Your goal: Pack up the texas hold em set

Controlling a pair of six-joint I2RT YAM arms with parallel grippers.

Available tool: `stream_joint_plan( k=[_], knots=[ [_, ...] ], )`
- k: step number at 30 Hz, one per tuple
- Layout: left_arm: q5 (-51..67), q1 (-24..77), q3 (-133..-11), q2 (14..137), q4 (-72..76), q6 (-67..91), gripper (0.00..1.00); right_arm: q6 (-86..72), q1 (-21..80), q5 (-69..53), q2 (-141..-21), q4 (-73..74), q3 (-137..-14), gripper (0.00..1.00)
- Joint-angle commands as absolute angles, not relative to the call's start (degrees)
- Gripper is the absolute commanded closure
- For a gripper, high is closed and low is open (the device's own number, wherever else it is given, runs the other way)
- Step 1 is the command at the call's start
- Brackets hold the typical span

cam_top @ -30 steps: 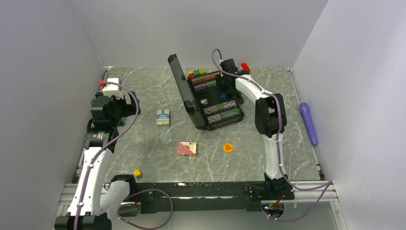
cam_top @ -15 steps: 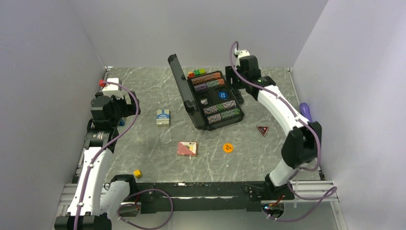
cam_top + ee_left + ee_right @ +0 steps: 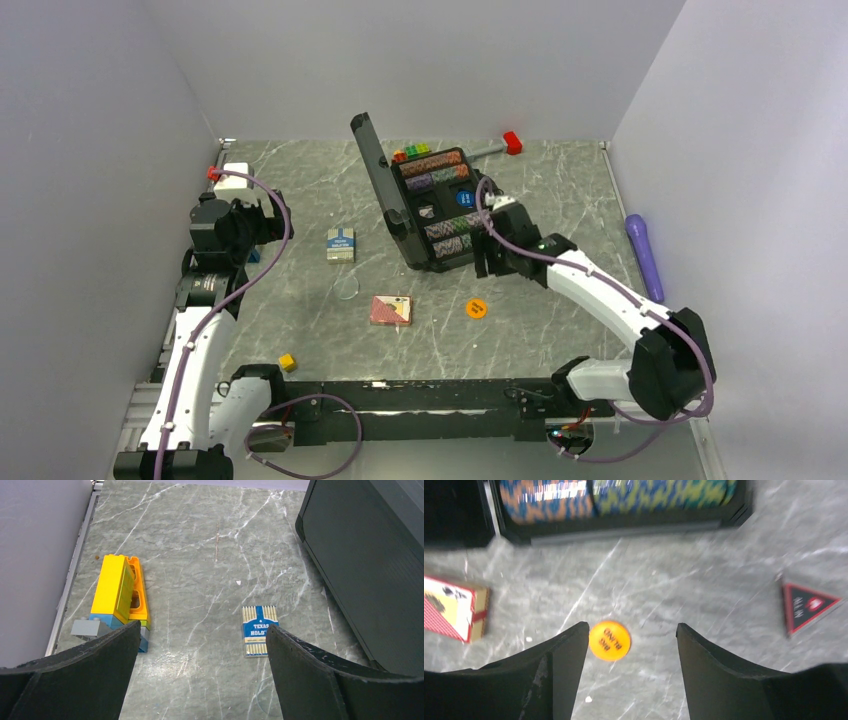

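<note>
The black case (image 3: pixel 497 243) lies open, its lid (image 3: pixel 374 168) upright on the left, with rows of striped chips (image 3: pixel 462 232) and a blue marker (image 3: pixel 464 198) inside. My right gripper (image 3: pixel 489 264) hovers open just in front of the case. In the right wrist view its open jaws (image 3: pixel 631 627) are empty, with the orange marker (image 3: pixel 609 640) on the table beside the left finger. The triangular marker (image 3: pixel 806 606) lies to the right, the pink deck (image 3: pixel 451 609) to the left. The blue-white deck (image 3: pixel 259 630) lies ahead of my open, empty left gripper (image 3: pixel 202 627).
A yellow cube (image 3: pixel 287 362) sits near the front left and a purple cylinder (image 3: pixel 645 255) along the right edge. Yellow and blue bricks (image 3: pixel 120 592) lie by the left wall. A red-headed tool (image 3: pixel 512 141) and small coloured blocks (image 3: pixel 412 152) sit behind the case.
My right arm has swung from over the case to its far right side and then down to its near side, jaws wider. The blue marker now lies uncovered in the case. The left arm is still.
</note>
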State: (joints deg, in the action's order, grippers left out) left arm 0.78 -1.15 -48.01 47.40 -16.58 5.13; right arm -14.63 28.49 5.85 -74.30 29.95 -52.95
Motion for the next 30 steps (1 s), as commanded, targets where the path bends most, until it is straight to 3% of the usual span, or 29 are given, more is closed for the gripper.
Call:
stream_joint_plan(
  k=[1, 14, 30],
  knots=[
    [0.9, -1.3, -48.3, 46.6, -14.4, 4.7, 0.01, -21.9, 34.5, 10.1, -71.1, 31.6, -46.6, 0.31],
    [0.8, -1.2, -48.2, 46.2, -14.3, 4.9, 0.01, -29.7, 45.8, 15.5, -78.1, 29.0, -43.9, 0.33],
    [0.8, -1.3, -48.1, 45.6, -14.4, 4.9, 0.01, -30.3, 47.0, 17.0, -82.9, 28.1, -44.9, 0.36]
  ],
)
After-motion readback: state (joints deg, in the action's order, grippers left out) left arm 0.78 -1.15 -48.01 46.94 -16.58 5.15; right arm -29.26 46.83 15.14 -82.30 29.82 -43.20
